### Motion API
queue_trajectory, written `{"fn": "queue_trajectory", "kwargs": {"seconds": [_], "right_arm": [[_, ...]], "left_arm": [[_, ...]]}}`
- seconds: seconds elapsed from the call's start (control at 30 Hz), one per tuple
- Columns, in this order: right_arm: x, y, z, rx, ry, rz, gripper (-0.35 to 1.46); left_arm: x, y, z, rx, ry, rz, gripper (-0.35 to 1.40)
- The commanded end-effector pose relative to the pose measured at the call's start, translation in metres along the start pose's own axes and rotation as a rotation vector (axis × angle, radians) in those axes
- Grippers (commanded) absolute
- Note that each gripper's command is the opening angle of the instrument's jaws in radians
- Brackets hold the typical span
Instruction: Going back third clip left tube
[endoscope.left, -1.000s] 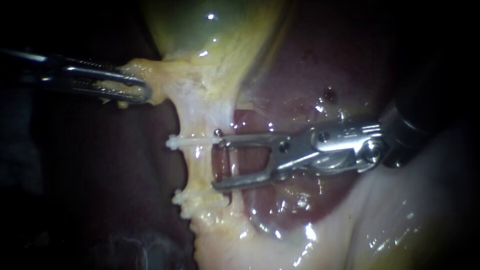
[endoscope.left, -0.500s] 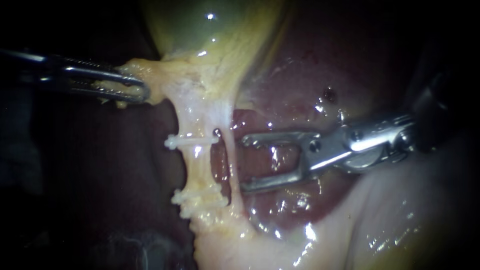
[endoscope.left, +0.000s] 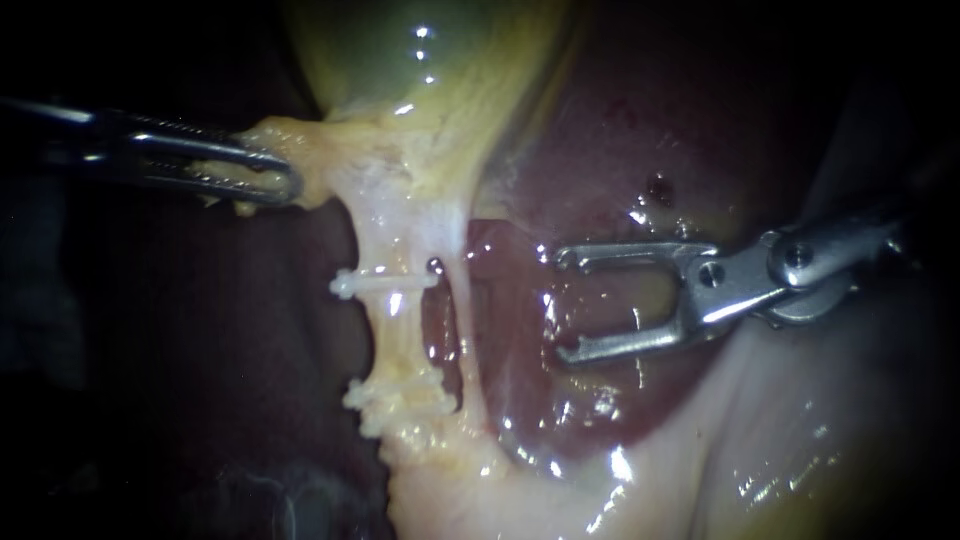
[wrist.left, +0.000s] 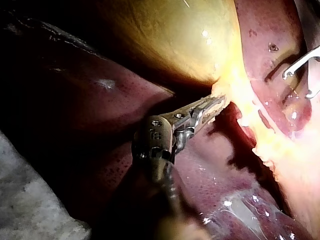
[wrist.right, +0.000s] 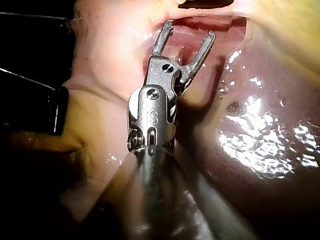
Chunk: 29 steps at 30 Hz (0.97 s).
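The right instrument (endoscope.left: 562, 306) has drawn back. A second ago its spread jaws reached across the thinner tube (endoscope.left: 462, 340) to the edge of the left tube (endoscope.left: 400, 330), with the upper jaw in line with the upper clip (endoscope.left: 385, 283). Half a second ago the tips lay just beside the thinner tube. Now they hang well clear of both tubes over the wet liver (endoscope.left: 620, 150), wide apart and with nothing between them, as the right wrist view also shows. Nothing else has shifted against the tissue. The left tube stands where it was, stretched upright between the pale mound below and the gallbladder's neck. The upper clip lies across it, and the lower clips (endoscope.left: 400, 397) sit farther down; these look like two set close together, though I cannot tell that for sure. Beyond them the left instrument (endoscope.left: 285, 180) keeps its jaws pinched on the pale yellow tissue (endoscope.left: 300, 150) at the neck, holding the tubes taut. Behind that rises the gallbladder (endoscope.left: 430, 70). As I judge it, the clipping on this tube is done, since the clips sit closed across it and the applying jaws are empty. The retreat is well under way. What is left is only to carry the right instrument farther off without brushing the liver beneath it.
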Motion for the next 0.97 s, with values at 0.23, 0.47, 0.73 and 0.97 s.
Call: {"fn": "queue_trajectory", "kwargs": {"seconds": [0.23, 0.47, 0.73, 0.97], "right_arm": [[-0.0004, 0.0001, -0.0006, 0.002, -0.001, -0.013, 0.50], [-0.0005, 0.0001, -0.0007, 0.002, -0.001, -0.019, 0.50], [-0.0005, 0.0001, -0.0007, 0.002, -0.001, -0.025, 0.50], [-0.0004, 0.0001, -0.0007, 0.002, -0.001, -0.031, 0.50]], "left_arm": [[-0.0002, -0.0011, 0.0031, 0.007, 0.003, 0.004, -0.35], [-0.0012, -0.0022, 0.0057, 0.004, 0.001, 0.012, -0.35], [-0.0016, -0.0024, 0.0064, 0.001, -0.004, 0.015, -0.35], [-0.0016, -0.0024, 0.0063, 0.001, -0.004, 0.015, -0.35]]}}
